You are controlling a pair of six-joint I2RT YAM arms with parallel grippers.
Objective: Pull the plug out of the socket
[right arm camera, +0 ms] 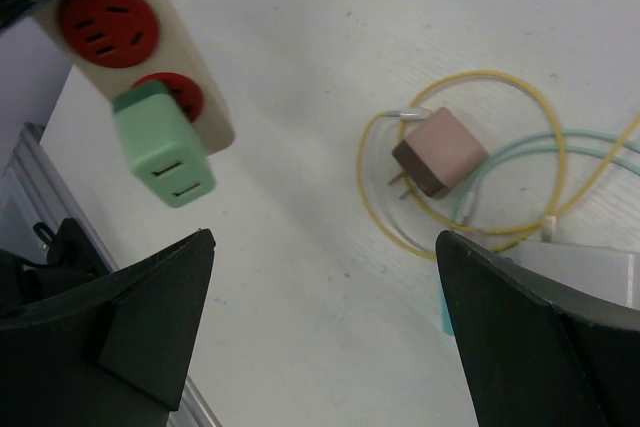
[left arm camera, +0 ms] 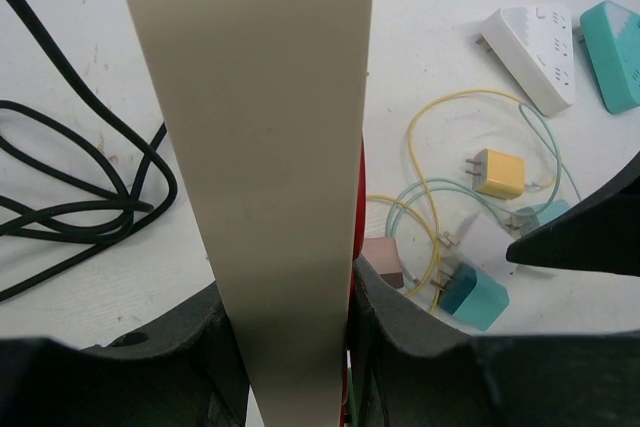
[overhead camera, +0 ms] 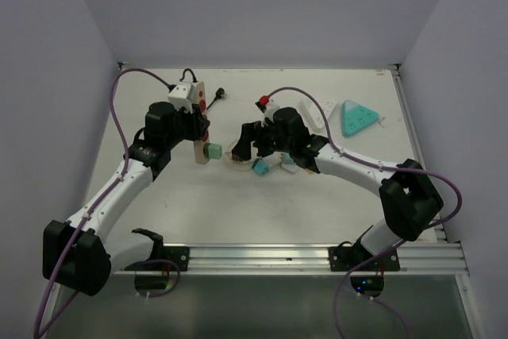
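No lettering, brand, number or sign can be read in any view. The green plug (right arm camera: pixel 165 152) and the beige socket strip (right arm camera: pixel 140 57) that carries it show only plain faces and slots. Any print on the white power strip (left arm camera: pixel 530 55) and the teal socket block (left arm camera: pixel 612 52), at the far right of the desk (left arm camera: pixel 430 7), is too small to tell.
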